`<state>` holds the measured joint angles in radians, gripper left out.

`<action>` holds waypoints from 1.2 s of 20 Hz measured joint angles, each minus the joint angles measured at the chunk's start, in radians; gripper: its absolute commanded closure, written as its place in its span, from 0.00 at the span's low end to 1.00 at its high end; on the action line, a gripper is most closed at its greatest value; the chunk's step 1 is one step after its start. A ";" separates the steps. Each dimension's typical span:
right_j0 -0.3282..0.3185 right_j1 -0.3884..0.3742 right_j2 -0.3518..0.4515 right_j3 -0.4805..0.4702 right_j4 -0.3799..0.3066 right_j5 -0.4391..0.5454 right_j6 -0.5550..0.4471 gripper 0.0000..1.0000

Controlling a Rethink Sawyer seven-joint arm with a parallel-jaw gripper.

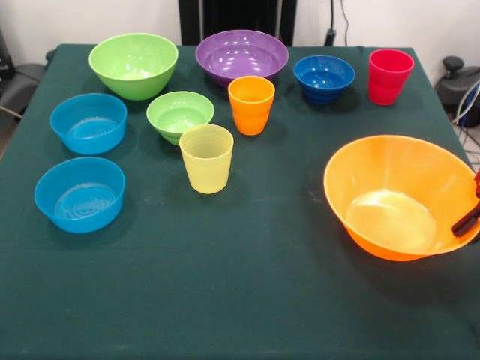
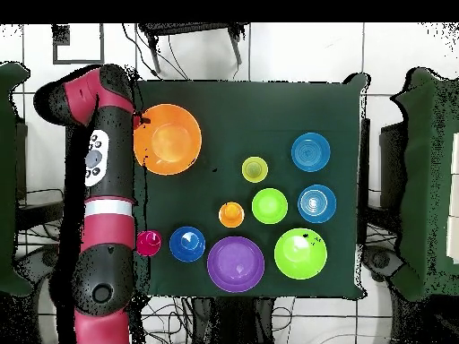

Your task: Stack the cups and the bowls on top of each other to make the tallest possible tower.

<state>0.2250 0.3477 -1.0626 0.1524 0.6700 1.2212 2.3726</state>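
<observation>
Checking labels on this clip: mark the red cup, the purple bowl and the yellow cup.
red cup (image 1: 389,76), front view, on its outer wall
purple bowl (image 1: 241,54), front view, on its inner floor
yellow cup (image 1: 205,166), front view, on its ribbed outer wall

A table (image 1: 225,300) under dark green cloth carries everything, each piece standing apart, mouth up: a huge orange bowl (image 1: 397,196), large green bowl (image 1: 133,64), purple bowl (image 1: 241,55), dark blue bowl (image 1: 324,77), small green bowl (image 1: 179,115), two light blue bowls (image 1: 88,122) (image 1: 79,193), and orange (image 1: 251,104), yellow (image 1: 206,157) and red (image 1: 389,76) cups.
</observation>
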 measured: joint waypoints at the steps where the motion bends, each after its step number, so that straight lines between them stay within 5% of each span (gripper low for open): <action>1: -0.001 0.000 -0.017 -0.003 0.010 0.023 0.000 1.00; 17: -0.010 0.017 -0.072 -0.004 0.121 0.060 0.000 1.00; 24: -0.078 0.024 -0.072 -0.034 0.242 0.077 0.000 1.00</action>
<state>0.1470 0.3716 -1.1351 0.1185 0.9118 1.2985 2.3726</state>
